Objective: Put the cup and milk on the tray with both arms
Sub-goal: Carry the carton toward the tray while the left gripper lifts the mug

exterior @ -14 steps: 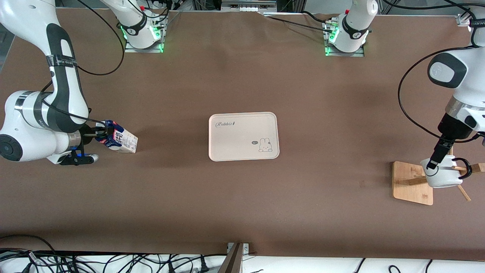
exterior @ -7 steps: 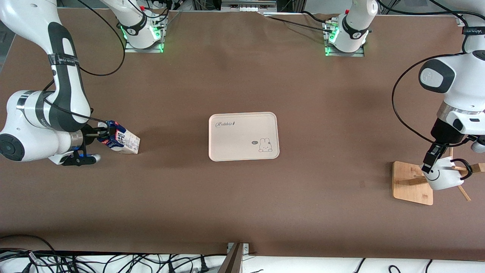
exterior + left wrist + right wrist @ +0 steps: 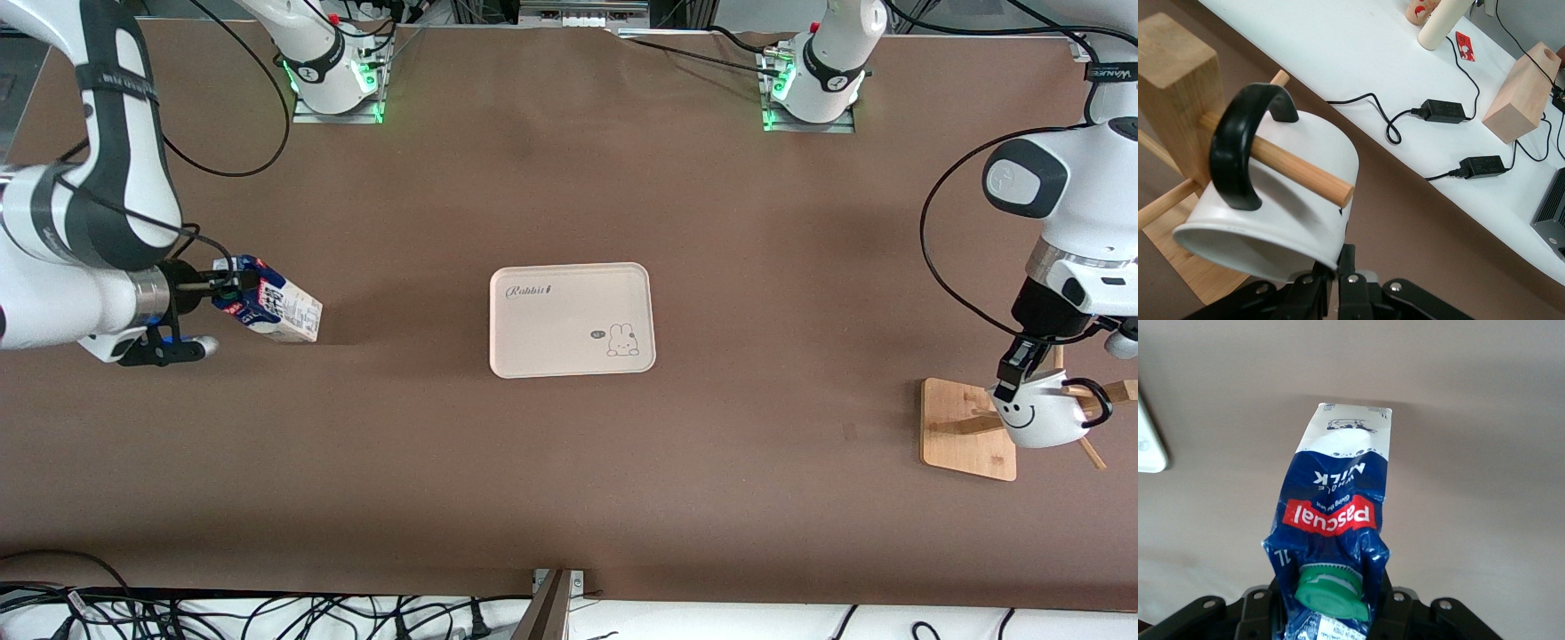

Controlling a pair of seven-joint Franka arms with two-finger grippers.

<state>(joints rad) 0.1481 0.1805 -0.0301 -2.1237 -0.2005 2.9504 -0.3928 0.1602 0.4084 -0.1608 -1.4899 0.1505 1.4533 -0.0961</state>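
Note:
The cream tray (image 3: 569, 293) lies at the table's middle; its corner shows in the right wrist view (image 3: 1148, 447). My right gripper (image 3: 227, 289) is shut on the top of the blue and white milk carton (image 3: 271, 311) and holds it tilted well above the table at the right arm's end. In the right wrist view the milk (image 3: 1338, 513) leans away, green cap (image 3: 1331, 587) between the jaws. My left gripper (image 3: 1009, 389) is shut on the rim of the white smiley cup (image 3: 1036, 420). The cup (image 3: 1291, 200) hangs tilted with its black handle (image 3: 1235, 160) round a wooden peg (image 3: 1295, 167).
The wooden rack base (image 3: 960, 427) stands at the left arm's end, its post (image 3: 1178, 80) beside the cup. A white bench with power adapters (image 3: 1441, 110) and wooden blocks (image 3: 1521, 90) lies past the table edge. Cables (image 3: 222, 613) run along the front edge.
My right gripper has raised the milk and carried it slightly toward the arm bases. My left gripper has tipped the cup on its peg, so the smiley face now shows.

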